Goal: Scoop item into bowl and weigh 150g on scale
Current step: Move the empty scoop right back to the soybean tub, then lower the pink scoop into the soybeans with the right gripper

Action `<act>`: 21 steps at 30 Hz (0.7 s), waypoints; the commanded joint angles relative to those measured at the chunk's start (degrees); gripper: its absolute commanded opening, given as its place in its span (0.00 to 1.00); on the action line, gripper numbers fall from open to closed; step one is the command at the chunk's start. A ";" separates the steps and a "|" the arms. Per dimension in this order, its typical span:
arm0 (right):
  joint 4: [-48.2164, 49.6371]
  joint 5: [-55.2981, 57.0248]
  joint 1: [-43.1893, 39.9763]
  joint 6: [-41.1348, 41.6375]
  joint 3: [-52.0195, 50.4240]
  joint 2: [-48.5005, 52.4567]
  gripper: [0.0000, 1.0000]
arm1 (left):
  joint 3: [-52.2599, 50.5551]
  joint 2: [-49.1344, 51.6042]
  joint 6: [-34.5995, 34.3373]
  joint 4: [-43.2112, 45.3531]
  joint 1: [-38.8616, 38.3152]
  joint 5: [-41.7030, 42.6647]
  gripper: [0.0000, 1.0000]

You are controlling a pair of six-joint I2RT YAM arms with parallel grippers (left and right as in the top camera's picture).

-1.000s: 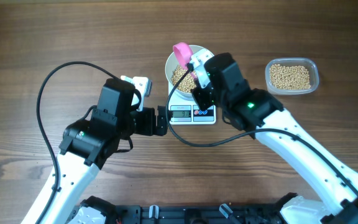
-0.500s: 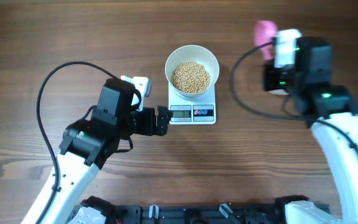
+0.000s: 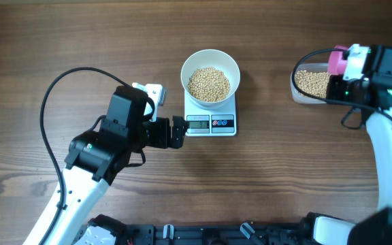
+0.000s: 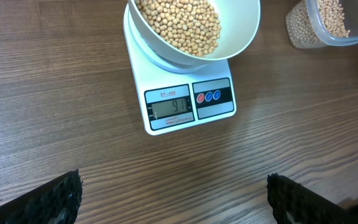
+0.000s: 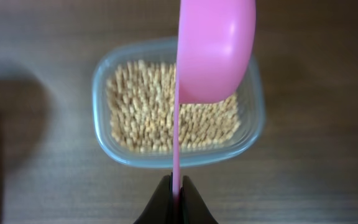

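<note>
We are judging the task as partly done. The bowl (image 3: 210, 57) is sitting on the scale (image 3: 210, 124) with a heap of beans (image 3: 209, 84) inside, and the display seems to be showing about 90, so more scooping is probably needed. The right gripper (image 5: 176, 186) is pinching the handle of the scoop (image 5: 216, 50) over the tub (image 5: 101, 118). The left gripper (image 4: 173, 193) is waiting near the scale, fingers wide apart and empty. The right wrist view is blurred, so we are not seeing whether the scoop is loaded.
</note>
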 commanded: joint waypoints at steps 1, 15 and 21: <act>-1.62 -0.11 -0.02 -1.11 -0.63 4.15 0.04 | 0.17 -0.20 0.50 0.13 -0.26 0.63 1.00; -2.78 4.92 -0.04 -1.14 -0.85 7.02 0.04 | 0.17 -0.20 0.50 0.13 -0.26 0.66 1.00; -2.29 5.09 -0.02 -1.14 -0.94 7.91 0.04 | 0.17 -0.20 0.50 0.13 -0.26 0.66 1.00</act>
